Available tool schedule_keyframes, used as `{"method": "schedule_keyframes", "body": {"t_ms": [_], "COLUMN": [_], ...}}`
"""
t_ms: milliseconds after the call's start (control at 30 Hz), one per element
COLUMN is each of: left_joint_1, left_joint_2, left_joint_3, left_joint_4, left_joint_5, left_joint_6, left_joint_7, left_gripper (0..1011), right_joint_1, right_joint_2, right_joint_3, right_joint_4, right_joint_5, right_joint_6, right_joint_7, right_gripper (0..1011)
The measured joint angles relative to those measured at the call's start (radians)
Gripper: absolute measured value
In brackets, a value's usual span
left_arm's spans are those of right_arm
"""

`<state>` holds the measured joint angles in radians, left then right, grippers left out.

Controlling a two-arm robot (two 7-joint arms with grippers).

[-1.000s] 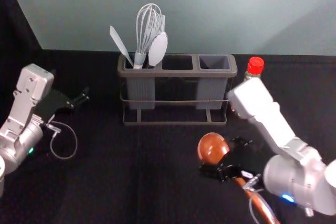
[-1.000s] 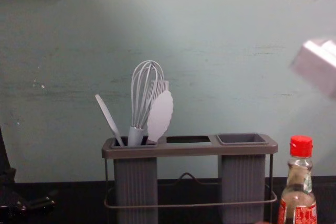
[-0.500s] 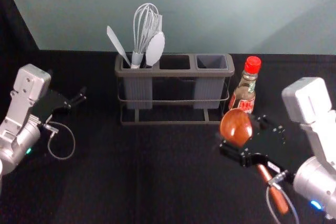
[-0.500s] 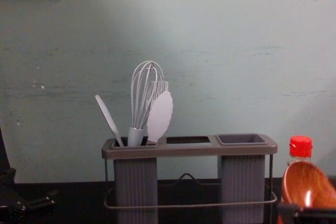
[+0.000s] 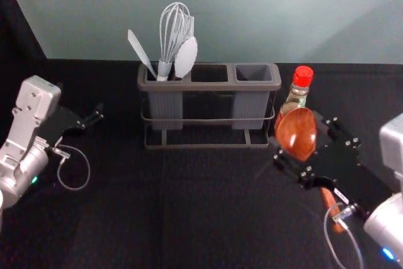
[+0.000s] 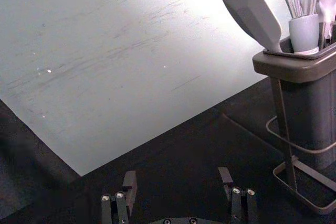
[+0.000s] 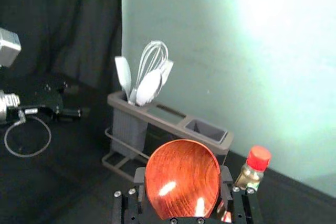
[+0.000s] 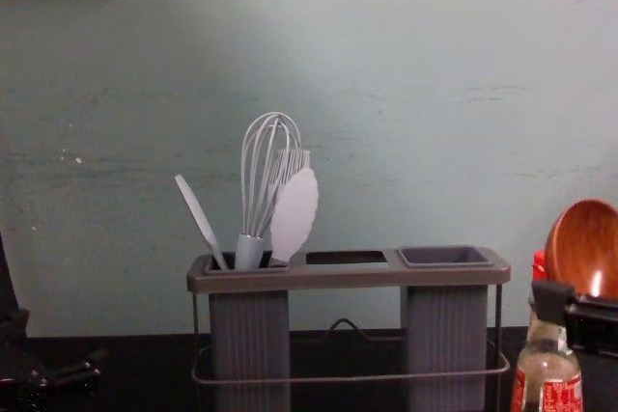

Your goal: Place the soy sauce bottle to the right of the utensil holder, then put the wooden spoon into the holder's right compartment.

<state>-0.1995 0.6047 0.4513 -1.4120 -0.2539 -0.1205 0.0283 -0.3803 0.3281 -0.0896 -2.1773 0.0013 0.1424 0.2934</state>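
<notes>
at the front right of the utensil holder (image 5: 201, 86), the right hand (image 5: 306, 139) was closed on the wooden spoon (image 5: 296, 131), bowl uppermost, handle (image 5: 330, 206) slanting down, away from the right compartment (image 5: 250, 106). right of the holder stood the soy sauce bottle (image 5: 297, 96); left of it, the left hand (image 6: 178, 177) gaped empty.

Glare on wall (image 7: 278, 40), highlights on spoon (image 7: 181, 171)

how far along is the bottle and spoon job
The soy sauce bottle looks placed: it stands just right of the holder. The wooden spoon is in hand, held by the right gripper in front of the bottle. Remaining: lower the spoon into the right compartment, which looks empty. The left gripper is parked left of the holder.
</notes>
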Motion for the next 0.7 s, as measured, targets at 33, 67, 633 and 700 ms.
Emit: {"method": "schedule_keyframes", "body": {"t_ms": [33, 67, 633, 700], "left_joint_1": [0.000, 0.000, 0.000, 0.000], "left_joint_2": [0.000, 0.000, 0.000, 0.000], "left_joint_3": [0.000, 0.000, 0.000, 0.000], "left_joint_4": [0.000, 0.000, 0.000, 0.000], "left_joint_5": [0.000, 0.000, 0.000, 0.000], "left_joint_6": [0.000, 0.000, 0.000, 0.000], "left_joint_7": [0.000, 0.000, 0.000, 0.000], "left_gripper": [1011, 1011, 1011, 1011], "right_joint_1": [-0.004, -0.011, -0.058, -0.059], "right_joint_2": [0.001, 0.002, 0.010, 0.009], "right_joint_3": [0.001, 0.003, 0.011, 0.011], "right_joint_4": [0.002, 0.007, 0.084, 0.091], "right_joint_5": [0.002, 0.008, 0.063, 0.068], "right_joint_6": [-0.015, -0.049, -0.385, -0.403], "right_joint_7": [-0.002, -0.007, -0.030, -0.029], "right_gripper": [837, 837, 837, 837]}}
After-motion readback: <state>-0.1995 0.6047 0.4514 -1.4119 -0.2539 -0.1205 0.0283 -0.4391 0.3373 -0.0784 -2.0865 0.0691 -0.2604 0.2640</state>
